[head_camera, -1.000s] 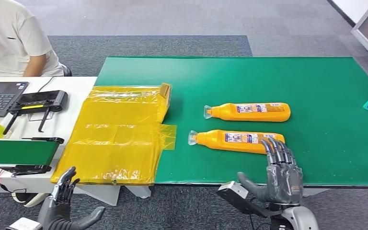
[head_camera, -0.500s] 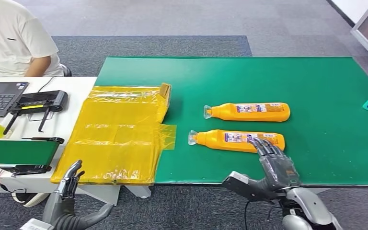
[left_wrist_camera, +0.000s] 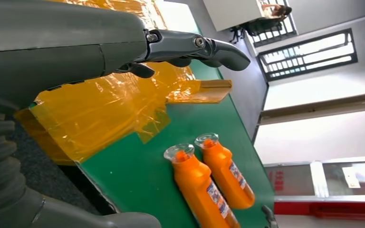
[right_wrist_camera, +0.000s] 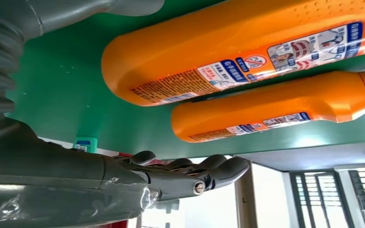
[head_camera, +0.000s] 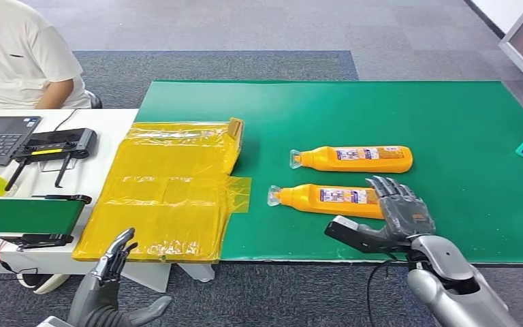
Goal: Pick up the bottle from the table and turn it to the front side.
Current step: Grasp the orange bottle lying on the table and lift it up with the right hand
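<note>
Head view: two orange bottles lie on green surface, clear caps toward yellow plastic sheet (head_camera: 170, 191). Near bottle (head_camera: 334, 200) close to front edge; far bottle (head_camera: 354, 159) parallel behind it. Right hand (head_camera: 400, 212) at near bottle's base end, fingers spread, grasping nothing. Left hand (head_camera: 112, 262) below front edge, fingers apart, empty.

Left wrist view: left hand (left_wrist_camera: 123, 47) open above sheet; both bottles side by side.

Right wrist view: right hand (right_wrist_camera: 171, 178) open, near bottle (right_wrist_camera: 237, 52) just beside it; contents not discernible.

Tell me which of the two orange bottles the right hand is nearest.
The nearer orange bottle, closest to the table's front edge: the right hand sits over its base end. The farther bottle lies parallel behind it, apart from the hand.
</note>
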